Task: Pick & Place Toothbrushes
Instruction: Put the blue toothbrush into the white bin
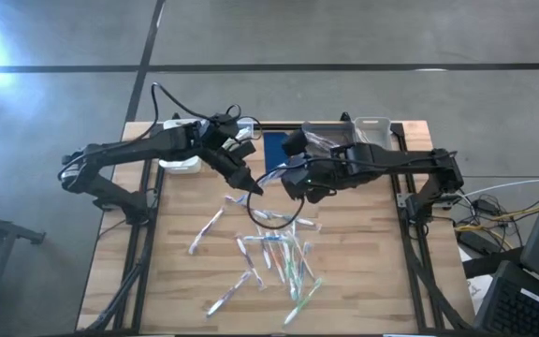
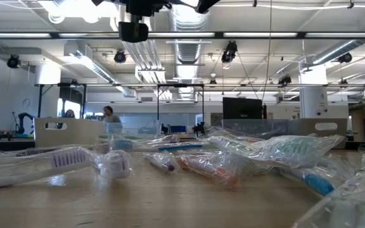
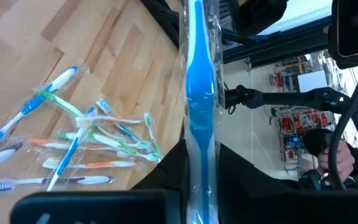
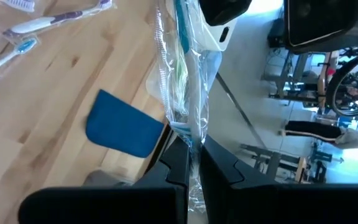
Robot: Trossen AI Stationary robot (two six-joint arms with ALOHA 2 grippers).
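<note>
Wooden planks of the table (image 1: 176, 281) fill the high view, where we see most of the toothbrushes (image 1: 269, 257) scattered loose over the middle and near part, well apart from the bins at the far edge. Our left gripper (image 1: 251, 187) hangs above the far end of that scatter, and our right gripper (image 1: 293, 183) sits just beside it, both lifted off the wood.

From the low view, level with the planks, we look across wrapped brushes lying flat at many angles, with a person far off in the room behind.

Through the left wrist view we hold a blue toothbrush (image 3: 197, 106) in clear wrap, its handle pinched between our two dark fingers. Its long axis runs straight out ahead of the fingers, along their own line, but we cannot make out which end bears the bristles.

Through the right wrist view our jaws stand tight on the same wrapped toothbrush (image 4: 179, 68), which likewise points straight away from them, over the table edge near the dark blue pad (image 4: 123, 130).

We judge the step to be mid-carry: both grippers hold the same brush, passing it from right to left, and the placing is not yet done. Next move calls for letting go with the right gripper and carrying the brush with the left alone to the bin at the far left.
</note>
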